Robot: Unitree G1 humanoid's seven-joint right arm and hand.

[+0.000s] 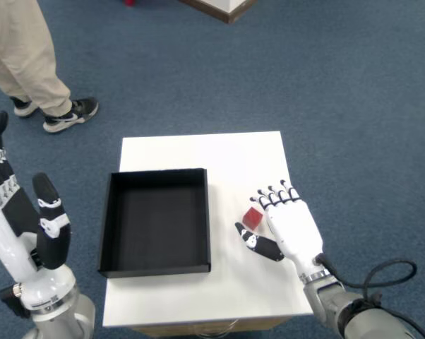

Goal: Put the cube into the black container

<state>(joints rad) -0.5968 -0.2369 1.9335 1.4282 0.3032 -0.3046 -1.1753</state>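
A small red cube [253,217] lies on the white table [226,155], a little to the right of the black container [156,220]. My right hand [286,227] hovers beside the cube on its right, palm down, fingers spread and open. Its fingertips [272,195] reach just past the cube, and the black thumb [256,244] stretches out below it. The cube sits between thumb and index finger, with nothing closed on it. The container is a shallow square tray with nothing inside.
My left hand [29,226] is raised off the table's left edge, fingers up. A person's legs and shoes [57,113] stand on the blue carpet at the upper left. A cable [382,275] loops by my right forearm.
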